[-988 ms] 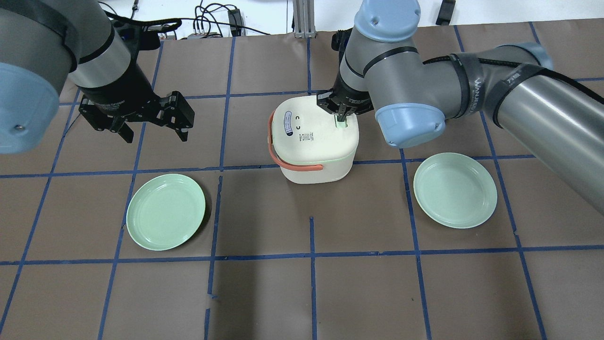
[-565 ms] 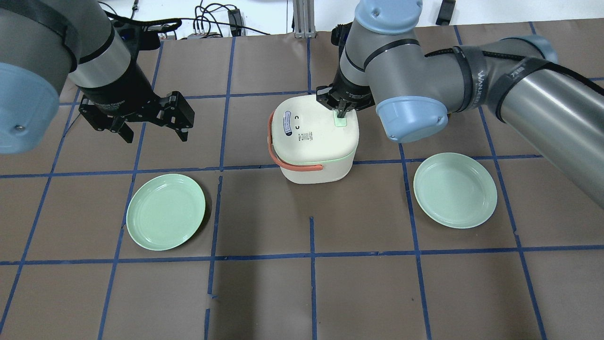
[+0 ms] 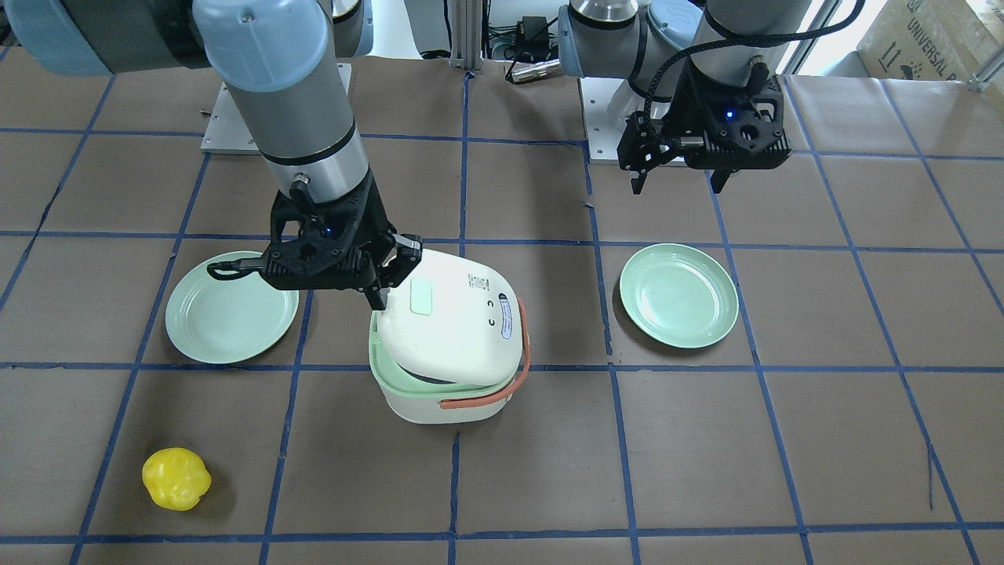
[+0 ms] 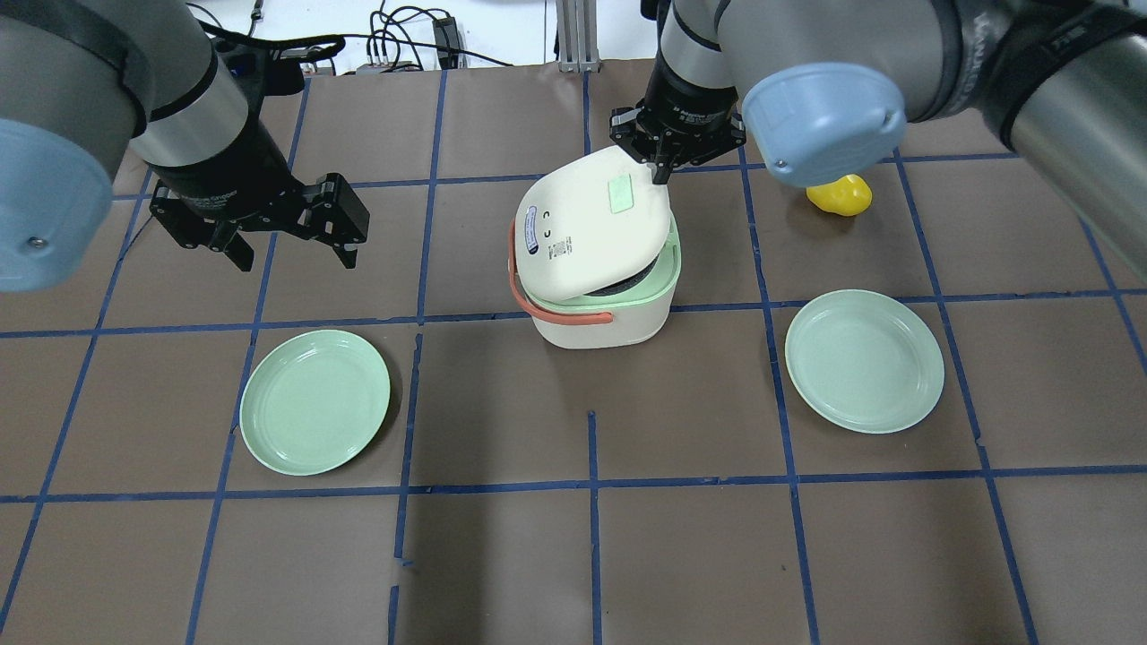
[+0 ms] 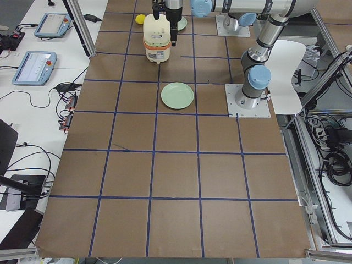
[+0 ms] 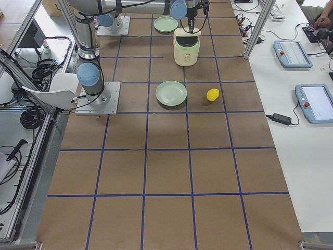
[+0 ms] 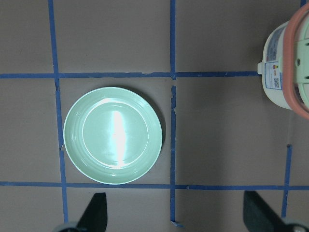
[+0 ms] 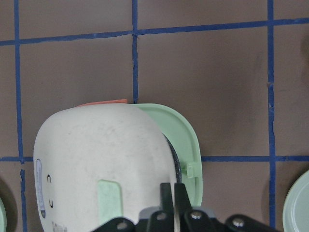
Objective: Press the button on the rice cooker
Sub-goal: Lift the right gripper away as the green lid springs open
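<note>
The white rice cooker (image 4: 599, 328) stands mid-table with its orange-red handle down at the front. Its lid (image 4: 587, 228) is sprung open and tilted, showing the pale green rim (image 4: 670, 269) and dark inner pot. The pale green button (image 4: 620, 194) sits on the lid. The cooker also shows in the front-facing view (image 3: 439, 400) and in the right wrist view (image 8: 101, 154). My right gripper (image 4: 661, 170) is shut and empty, just above the lid's raised edge; it also shows in the front-facing view (image 3: 380, 297). My left gripper (image 4: 296, 255) is open and empty, well left of the cooker.
Two pale green plates lie on the brown table, one at the left (image 4: 314, 401) and one at the right (image 4: 864, 360). A yellow object (image 4: 839, 194) lies behind the right plate. Blue tape lines mark a grid on the table.
My right gripper has lifted off the button and drawn back. The cooker's lid has popped open and tilted up. The yellow object now shows. The left arm has not moved.
</note>
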`<state>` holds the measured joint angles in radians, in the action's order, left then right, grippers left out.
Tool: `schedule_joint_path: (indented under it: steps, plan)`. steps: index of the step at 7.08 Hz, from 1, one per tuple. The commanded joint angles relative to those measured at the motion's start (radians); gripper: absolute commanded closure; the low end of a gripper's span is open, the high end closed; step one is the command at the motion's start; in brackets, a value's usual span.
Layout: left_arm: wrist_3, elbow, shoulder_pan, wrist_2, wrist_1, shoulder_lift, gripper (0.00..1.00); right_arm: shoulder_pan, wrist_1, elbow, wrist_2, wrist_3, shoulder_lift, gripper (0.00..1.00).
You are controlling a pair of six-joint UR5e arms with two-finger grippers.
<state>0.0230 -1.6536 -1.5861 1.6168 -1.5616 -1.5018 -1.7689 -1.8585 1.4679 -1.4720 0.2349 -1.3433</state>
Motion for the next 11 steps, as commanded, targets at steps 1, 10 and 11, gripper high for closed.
schedule_joint_path:
  steps: [1, 10, 11]
  plan:
    - [0.0, 0.0, 0.0, 0.0, 0.0, 0.0, 0.0, 0.064, 0.048, -0.052, 0.002, -0.043, -0.002, 0.08]
    - [0.0, 0.0, 0.0, 0.0, 0.0, 0.0, 0.0, 0.216, 0.119, 0.073, -0.011, -0.054, -0.152, 0.0]
    - [0.0, 0.0, 0.0, 0.0, 0.0, 0.0, 0.0, 0.226, 0.117, 0.078, -0.01, -0.054, -0.164, 0.0]
